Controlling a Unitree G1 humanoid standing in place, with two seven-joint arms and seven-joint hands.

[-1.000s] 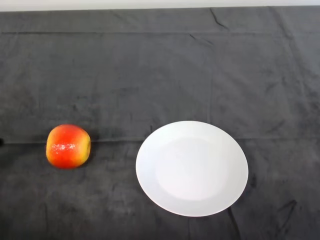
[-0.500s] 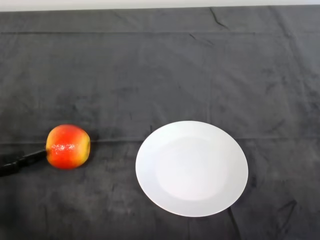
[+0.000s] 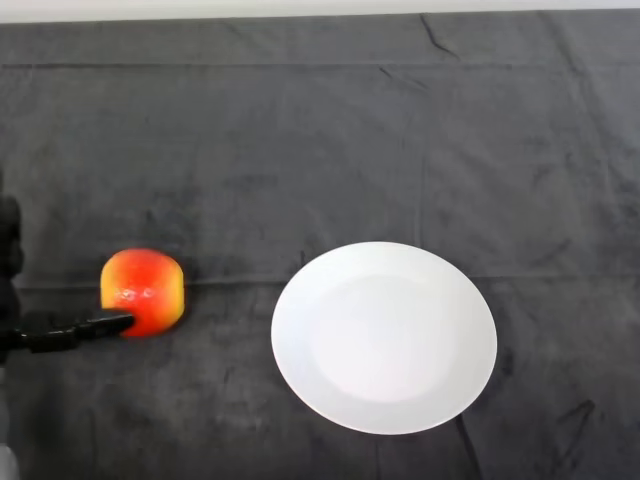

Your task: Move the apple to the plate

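A red and yellow apple (image 3: 144,291) sits on the dark cloth at the left. A white plate (image 3: 384,336) lies to its right, empty, with a gap of cloth between them. My black left hand (image 3: 60,332) comes in at the left edge. One straight digit reaches along the cloth and touches the apple's near left side. Another part of the hand shows higher up at the left edge, apart from the apple. The hand is open and nothing is curled round the apple. Most of the hand is out of frame.
The dark cloth (image 3: 330,150) covers the whole table and has light creases. A pale strip runs along the far edge at the top.
My hand has come further in from the left, its straight digit now reaching the apple's near left side. The apple has shifted slightly to the right. The plate has not moved.
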